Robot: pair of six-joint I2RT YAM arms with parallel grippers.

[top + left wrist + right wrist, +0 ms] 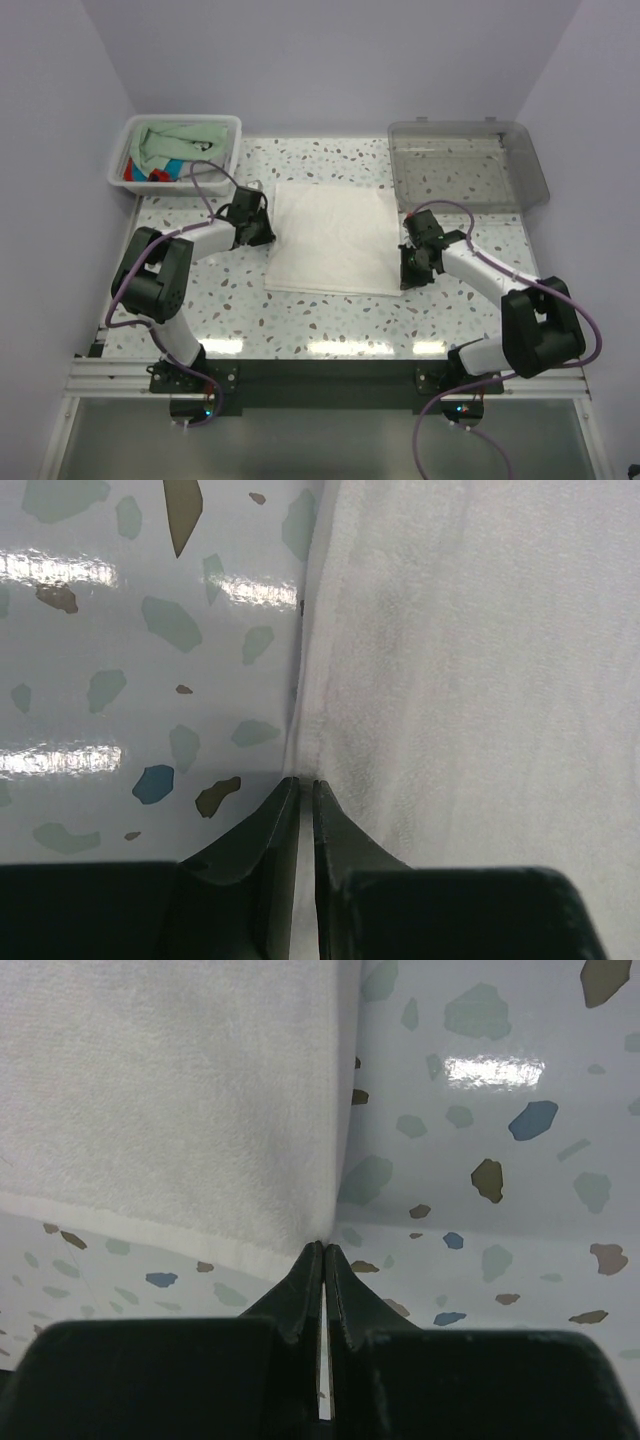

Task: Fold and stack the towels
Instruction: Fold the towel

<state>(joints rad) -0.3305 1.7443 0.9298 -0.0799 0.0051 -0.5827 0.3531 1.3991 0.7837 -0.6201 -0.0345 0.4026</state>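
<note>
Towels (185, 140) in basket (119, 160) partly hidden by wall; white towel (480, 680) cropped in wrist cams.

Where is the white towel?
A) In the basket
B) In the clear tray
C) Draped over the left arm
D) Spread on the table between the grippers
D: the white towel lies spread on the table, with the left gripper and right gripper at its sides.

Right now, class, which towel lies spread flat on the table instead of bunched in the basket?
The white towel, flat on the table; the mint green towel and the turquoise-and-red one sit crumpled in the white basket.
</note>
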